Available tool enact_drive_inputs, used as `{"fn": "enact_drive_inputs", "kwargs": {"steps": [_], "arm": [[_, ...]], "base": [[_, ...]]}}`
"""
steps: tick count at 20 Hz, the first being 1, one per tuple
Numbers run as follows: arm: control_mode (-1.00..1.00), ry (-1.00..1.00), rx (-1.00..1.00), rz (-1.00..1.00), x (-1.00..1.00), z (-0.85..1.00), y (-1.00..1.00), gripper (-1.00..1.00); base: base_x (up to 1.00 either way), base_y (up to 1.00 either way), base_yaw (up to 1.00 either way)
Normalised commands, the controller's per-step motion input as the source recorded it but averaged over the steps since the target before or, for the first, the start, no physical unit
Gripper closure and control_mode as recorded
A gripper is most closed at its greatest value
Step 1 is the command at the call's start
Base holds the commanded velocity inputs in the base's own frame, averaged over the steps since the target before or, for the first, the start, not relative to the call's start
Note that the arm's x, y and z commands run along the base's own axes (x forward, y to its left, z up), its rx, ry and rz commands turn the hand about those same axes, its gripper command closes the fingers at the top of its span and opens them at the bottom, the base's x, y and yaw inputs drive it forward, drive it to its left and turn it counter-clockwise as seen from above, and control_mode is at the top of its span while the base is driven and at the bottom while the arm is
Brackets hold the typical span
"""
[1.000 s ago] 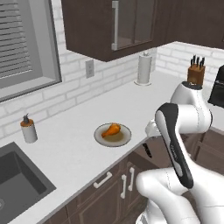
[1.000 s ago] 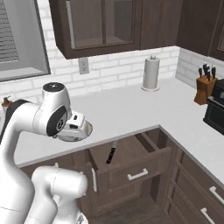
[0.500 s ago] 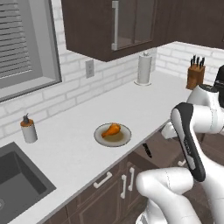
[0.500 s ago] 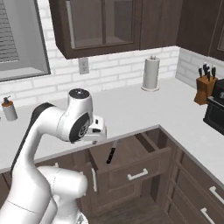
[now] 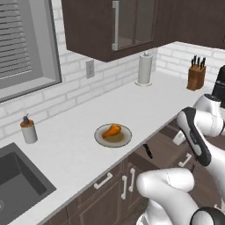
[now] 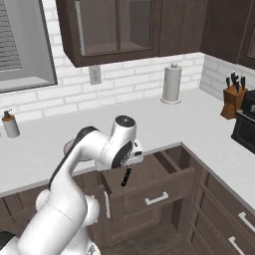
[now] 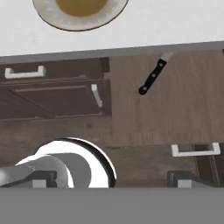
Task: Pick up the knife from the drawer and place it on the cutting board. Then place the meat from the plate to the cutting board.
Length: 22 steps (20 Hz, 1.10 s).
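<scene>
White tabletop [image 5: 145, 101] runs under dark wall cabinets [image 5: 114, 24] and a brick backsplash, sink [image 5: 17, 176] at its left end. Soap dispenser [image 5: 29, 129] stands near the back edge just right of the sink. Plate [image 5: 113, 135] sits close to the front edge, meat [image 5: 110, 130] lying on it. Right of the plate, below the front edge, the drawer [image 6: 149, 172] is pulled open; knife [image 7: 153, 77] lies flat inside on the wooden bottom, blade tip toward the tabletop edge, handle pointing out. Arm is hunched over the drawer, gripper [image 7: 111, 177] above the drawer front and apart from the knife, jaws wide, holding nothing. Paper towel roll [image 5: 145, 69] stands at the back wall, knife block [image 5: 196, 75] further right.
</scene>
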Motion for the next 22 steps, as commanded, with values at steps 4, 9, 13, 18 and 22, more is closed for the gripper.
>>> {"fn": "enact_drive_inputs", "kwargs": {"steps": [4,9,13,18,22], "arm": [[-1.00,0.04,0.00,0.00,0.88,-0.41,-0.43,-1.00],[-1.00,0.05,0.00,0.00,0.88,-0.32,-0.25,-1.00],[-1.00,0.07,0.00,0.00,0.56,-0.33,-0.30,-1.00],[-1.00,0.04,0.00,0.00,0.17,-0.37,-0.37,-1.00],[-1.00,0.00,0.00,0.00,0.16,-0.42,-0.29,-1.00]], "base": [[0.00,0.00,0.00],[0.00,0.00,0.00],[0.00,0.00,0.00],[0.00,0.00,0.00],[0.00,0.00,0.00]]}}
